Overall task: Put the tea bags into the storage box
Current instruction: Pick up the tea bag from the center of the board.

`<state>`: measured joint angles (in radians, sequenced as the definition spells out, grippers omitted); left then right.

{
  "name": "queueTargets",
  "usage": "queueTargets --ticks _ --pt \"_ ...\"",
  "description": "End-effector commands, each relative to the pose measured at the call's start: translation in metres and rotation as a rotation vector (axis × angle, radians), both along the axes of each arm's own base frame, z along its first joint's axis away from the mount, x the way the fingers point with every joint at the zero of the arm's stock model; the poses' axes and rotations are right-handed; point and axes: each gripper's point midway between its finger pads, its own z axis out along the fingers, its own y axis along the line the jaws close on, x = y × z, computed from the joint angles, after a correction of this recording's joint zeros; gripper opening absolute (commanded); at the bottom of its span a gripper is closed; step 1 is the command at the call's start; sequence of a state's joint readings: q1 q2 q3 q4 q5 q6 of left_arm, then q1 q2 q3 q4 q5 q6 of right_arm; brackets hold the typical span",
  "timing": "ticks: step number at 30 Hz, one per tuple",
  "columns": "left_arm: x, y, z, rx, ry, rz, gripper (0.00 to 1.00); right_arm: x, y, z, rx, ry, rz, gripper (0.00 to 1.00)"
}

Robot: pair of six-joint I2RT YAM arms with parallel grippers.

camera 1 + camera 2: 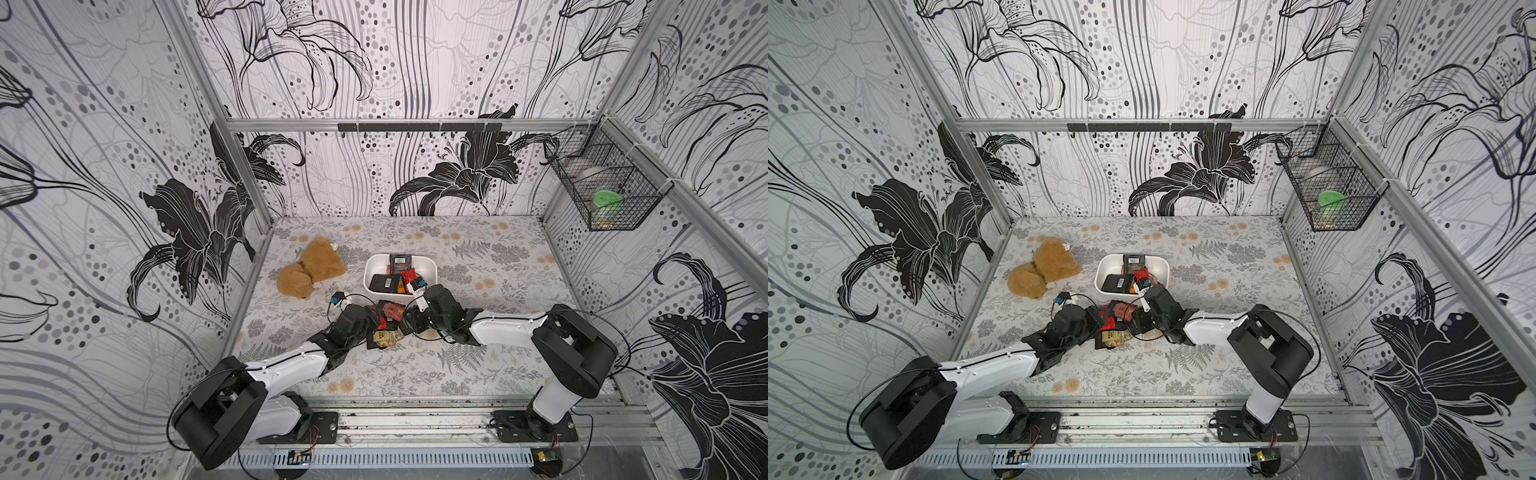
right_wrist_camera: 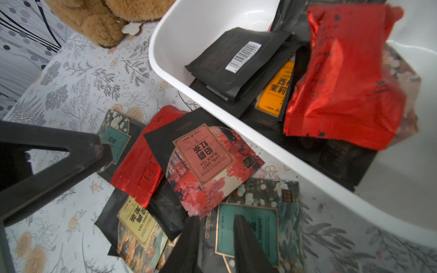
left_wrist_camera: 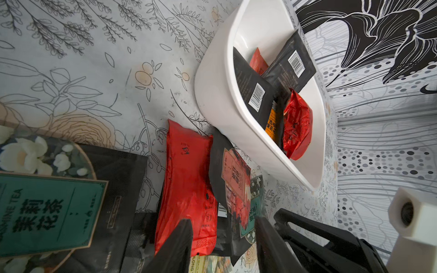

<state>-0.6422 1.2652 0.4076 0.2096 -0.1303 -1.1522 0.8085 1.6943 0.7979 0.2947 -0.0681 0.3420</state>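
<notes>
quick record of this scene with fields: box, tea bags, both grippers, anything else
storage box: white, mid-table, partly filled
tea bags in box: several, black and red
tea bags on table: overlapping pile beside the box
left gripper: open, over red sachet
right gripper: open, over green jasmine sachet
other: brown plush toy, wire basket on wall

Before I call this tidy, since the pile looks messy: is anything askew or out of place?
One black barcoded sachet leans on the storage box wall, poking over its rim instead of lying flat. A brown plush toy lies beside the box.
</notes>
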Motion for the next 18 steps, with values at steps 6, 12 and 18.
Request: queueTargets --ticks 6,12,18 --pt "0.02 -0.012 0.007 -0.01 -0.041 0.005 0.46 -0.001 0.007 -0.01 -0.025 0.042 0.017 0.28" --pt "0.03 -0.018 0.001 -0.012 -0.029 0.005 0.44 0.003 0.011 -0.015 -0.04 0.052 0.014 0.27" --pt "0.035 -0.02 -0.005 -0.02 -0.018 0.016 0.43 0.007 0.016 -0.02 -0.051 0.067 0.018 0.27"
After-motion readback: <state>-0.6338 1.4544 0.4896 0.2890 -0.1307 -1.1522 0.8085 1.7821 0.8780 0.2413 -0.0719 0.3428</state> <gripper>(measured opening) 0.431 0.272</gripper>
